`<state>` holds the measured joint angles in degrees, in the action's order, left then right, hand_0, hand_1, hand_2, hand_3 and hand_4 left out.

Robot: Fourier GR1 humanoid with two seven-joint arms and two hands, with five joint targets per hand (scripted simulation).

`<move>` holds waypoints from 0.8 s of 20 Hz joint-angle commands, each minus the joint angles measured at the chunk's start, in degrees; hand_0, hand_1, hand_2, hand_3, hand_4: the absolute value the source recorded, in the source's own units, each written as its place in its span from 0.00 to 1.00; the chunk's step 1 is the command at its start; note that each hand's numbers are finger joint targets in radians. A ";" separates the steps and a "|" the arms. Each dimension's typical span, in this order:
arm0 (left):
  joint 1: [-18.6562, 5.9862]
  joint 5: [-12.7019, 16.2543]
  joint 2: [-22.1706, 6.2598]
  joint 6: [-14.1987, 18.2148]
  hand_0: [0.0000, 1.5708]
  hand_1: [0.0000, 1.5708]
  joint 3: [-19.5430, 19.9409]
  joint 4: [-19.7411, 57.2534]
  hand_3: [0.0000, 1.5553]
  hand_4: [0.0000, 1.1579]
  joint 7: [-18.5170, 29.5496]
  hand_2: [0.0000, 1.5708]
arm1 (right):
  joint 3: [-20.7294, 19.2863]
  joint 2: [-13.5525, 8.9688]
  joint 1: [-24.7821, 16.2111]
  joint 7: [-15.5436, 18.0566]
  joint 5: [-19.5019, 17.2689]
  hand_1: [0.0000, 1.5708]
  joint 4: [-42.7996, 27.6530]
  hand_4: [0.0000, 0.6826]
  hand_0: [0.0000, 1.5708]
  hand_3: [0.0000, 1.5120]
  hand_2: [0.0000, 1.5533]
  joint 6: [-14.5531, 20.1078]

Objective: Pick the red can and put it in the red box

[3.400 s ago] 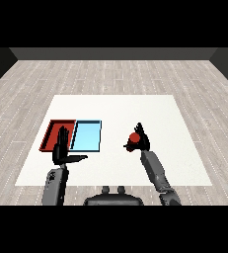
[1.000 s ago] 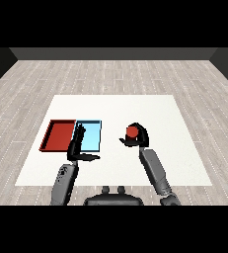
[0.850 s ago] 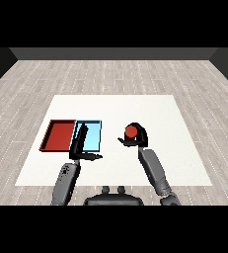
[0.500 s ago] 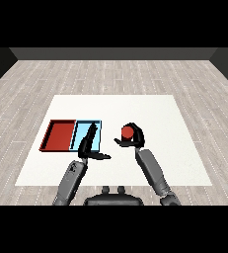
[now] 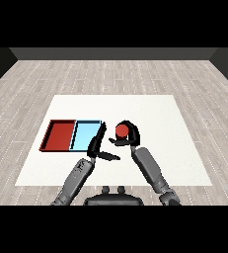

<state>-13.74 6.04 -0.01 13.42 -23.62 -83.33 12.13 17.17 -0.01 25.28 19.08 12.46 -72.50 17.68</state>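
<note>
The right hand (image 5: pixel 127 134) is curling round the red can (image 5: pixel 120 130) — dark fingers are arching over the can's top and far side, and the thumb is reaching in below it, so the can is sitting inside the grasp with only its red face showing toward the camera. The can is being held just right of the two trays, near the middle of the white surface (image 5: pixel 150 108); whether its base is touching the surface or hanging a little above it cannot be told from this view. The grey right forearm is running back from the hand toward the lower right.

The left hand (image 5: pixel 97 146) is holding nothing — its fingers are stretching out straight and relaxed, pointing up toward the far right corner of the light blue tray (image 5: pixel 87 134), with the thumb sticking out to the right across the surface. It is lying just beside the can-holding hand, apart from it, and is overlapping the blue tray's right edge in this view.

The red tray (image 5: pixel 59 135) is lying to the left of the blue one, sharing a side with it, well apart from the can.
</note>
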 commanded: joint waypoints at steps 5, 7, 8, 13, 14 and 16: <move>-8.02 3.26 0.01 4.35 0.00 0.00 -2.29 12.19 0.00 0.00 4.79 0.00 | 2.09 0.01 -3.09 0.63 -0.02 0.90 -3.31 0.90 0.90 0.93 0.92 -0.80; -9.18 3.92 0.01 3.12 0.00 0.00 -0.94 11.46 0.00 0.00 1.71 0.00 | 8.88 0.01 -0.35 1.27 2.22 0.90 -2.16 0.91 0.90 0.92 0.92 5.24; -5.92 0.34 -0.36 0.62 0.00 0.00 1.46 7.90 0.00 0.00 -0.65 0.00 | 9.07 0.01 -3.78 -2.47 -0.50 0.90 -8.38 0.92 0.90 0.92 0.92 5.19; -6.08 -0.33 0.01 1.88 0.00 0.00 -0.52 9.22 0.00 0.00 0.73 0.00 | 10.96 0.00 1.25 0.39 3.29 0.91 -3.43 0.88 0.91 0.92 0.92 6.11; -7.01 2.55 0.01 4.53 0.00 0.00 -3.24 9.00 0.00 0.00 0.78 0.00 | 6.79 0.00 3.22 -1.09 1.63 0.92 -0.82 0.90 0.92 0.92 0.92 3.46; -11.56 5.44 0.01 5.21 0.00 0.00 -3.53 13.98 0.00 0.00 1.19 0.00 | 4.88 0.00 0.73 -1.08 2.28 0.92 -3.90 0.90 0.92 0.91 0.92 1.12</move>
<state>-21.72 8.73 -0.02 18.19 -26.85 -73.77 12.50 24.55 -0.08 25.50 19.06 14.39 -75.75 20.92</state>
